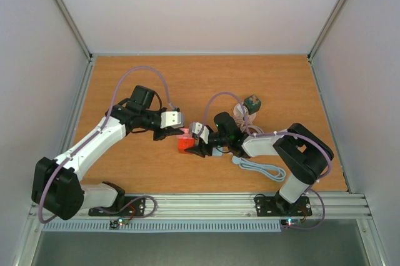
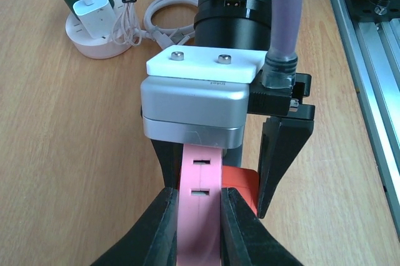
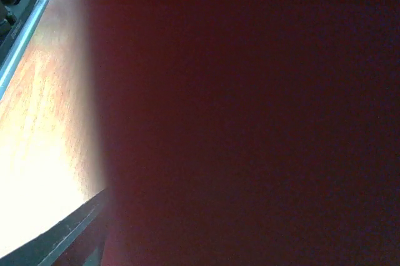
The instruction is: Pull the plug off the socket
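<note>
A pink socket piece (image 2: 199, 178) with two slots is joined to a red plug block (image 2: 240, 182), held above the wooden table. In the top view the pink piece (image 1: 185, 132) lies just behind the red block (image 1: 185, 145). My left gripper (image 2: 199, 222) is shut on the pink piece, one finger on each side. My right gripper (image 1: 200, 147) reaches in from the right, and its black fingers (image 2: 284, 153) stand on either side of the red block, touching it. The right wrist view is filled with dark red, so its jaws are mostly hidden there.
A round white power strip (image 2: 100, 44) with a white charger, a coiled white cable and a green box (image 1: 252, 102) stands behind the right arm. A grey cable (image 1: 262, 167) lies near the right arm's base. An aluminium rail (image 1: 206, 203) runs along the front edge.
</note>
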Tool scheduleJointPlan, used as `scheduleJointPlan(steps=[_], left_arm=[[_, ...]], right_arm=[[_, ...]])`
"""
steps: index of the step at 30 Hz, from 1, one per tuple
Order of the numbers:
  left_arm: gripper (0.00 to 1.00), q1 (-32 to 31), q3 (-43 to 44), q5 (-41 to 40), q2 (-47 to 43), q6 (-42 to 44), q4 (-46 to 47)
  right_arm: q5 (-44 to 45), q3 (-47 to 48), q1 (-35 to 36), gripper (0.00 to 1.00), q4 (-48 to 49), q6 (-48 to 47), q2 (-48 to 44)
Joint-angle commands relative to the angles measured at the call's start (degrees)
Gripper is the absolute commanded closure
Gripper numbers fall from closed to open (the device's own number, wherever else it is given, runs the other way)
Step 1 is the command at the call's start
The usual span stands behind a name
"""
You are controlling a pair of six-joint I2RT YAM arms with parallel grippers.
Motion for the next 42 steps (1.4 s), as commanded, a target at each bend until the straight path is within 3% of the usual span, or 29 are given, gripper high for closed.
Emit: scheduleJointPlan(steps=[1, 6, 18, 29, 37, 42], left_arm=[[0.99, -0.2, 2.4, 3.8, -1.0, 0.8, 1.2], [0.99, -0.2, 2.6, 3.0, -1.3, 1.8, -0.9], [0.99, 0.6, 5.9, 3.6, 0.0, -0.1, -3.9], [0.99, 2.2, 9.4, 4.0, 1.1, 3.8, -8.9], [0.99, 2.2, 10.4, 5.3, 1.6, 5.1, -9.8], [0.99, 2.2, 11.1, 6.3, 2.6, 5.6, -10.6]], right_arm=[[1.9, -1.5, 0.4, 0.45, -3.4, 0.0, -0.3], [2.0, -0.1, 0.4, 0.20, -4.2, 1.9, -1.7], [0.8, 4.7, 0.4, 0.03, -6.6, 7.7, -5.4], [-5.1, 4.7, -4.4, 0.07, -18.2, 7.5, -16.5], [-10.2, 7.8, -6.5, 0.26, -25.2, 10.7, -20.4], [-11.3, 10.2, -6.5, 0.32, -25.9, 11.4, -18.9]])
